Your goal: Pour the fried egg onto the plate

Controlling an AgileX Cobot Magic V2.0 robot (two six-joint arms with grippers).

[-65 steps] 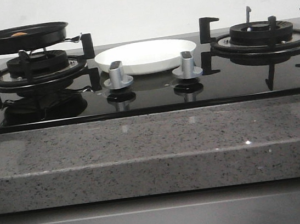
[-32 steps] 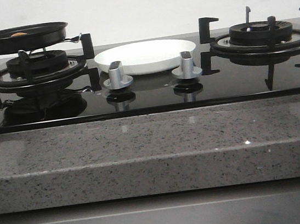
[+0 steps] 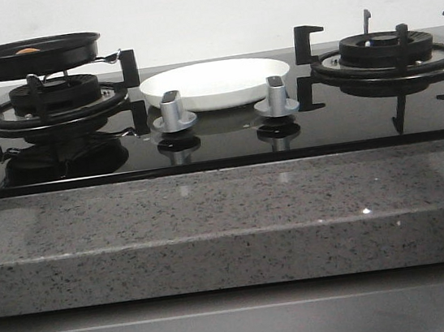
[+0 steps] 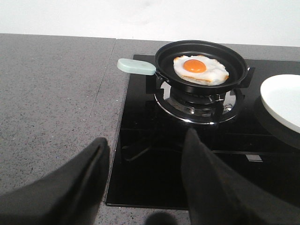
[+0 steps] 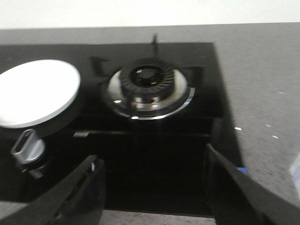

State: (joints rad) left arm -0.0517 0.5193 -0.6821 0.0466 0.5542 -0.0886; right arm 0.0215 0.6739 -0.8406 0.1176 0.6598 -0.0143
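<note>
1. Nothing has shifted since the earlier frames.
2. Left tool (image 4: 143, 180) and right tool (image 5: 154, 190) gape wide, empty.
3. Ahead of the left tool, the fried egg (image 4: 200, 69) lies in the frying pan (image 4: 201, 65), its handle (image 4: 136, 66) reachable; plate (image 3: 215, 83) waits beside.

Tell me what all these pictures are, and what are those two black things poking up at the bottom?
They show one stove seen by three cameras on a robot with two arms. One camera looks straight ahead; the others ride on the wrists. The black shapes are the robot's pinchers: the left gripper and the right gripper, both open and holding nothing. A black frying pan with a pale green handle sits on the left burner, with a fried egg inside. A white plate waits in the middle behind two silver knobs. The right burner has nothing on it.
</note>
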